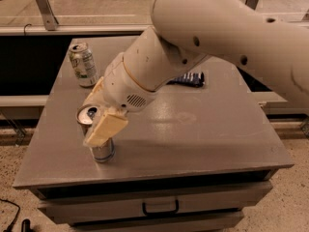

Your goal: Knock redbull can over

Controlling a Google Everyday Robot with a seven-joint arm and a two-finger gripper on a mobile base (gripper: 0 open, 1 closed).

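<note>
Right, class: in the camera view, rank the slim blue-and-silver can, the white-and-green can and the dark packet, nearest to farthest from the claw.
1. slim blue-and-silver can, at the claw, front left.
2. white-and-green can, back left.
3. dark packet, back centre.

The gripper [102,128] is a pale cream-yellow, sitting right against the redbull can [103,152], which looks silver with a darker bluish side. The arm [217,28] is off-white with little dark dots. The other can [83,64] is white and green. The packet [189,79] is dark blue with white stripes, and the table [203,149] is plain grey.
</note>
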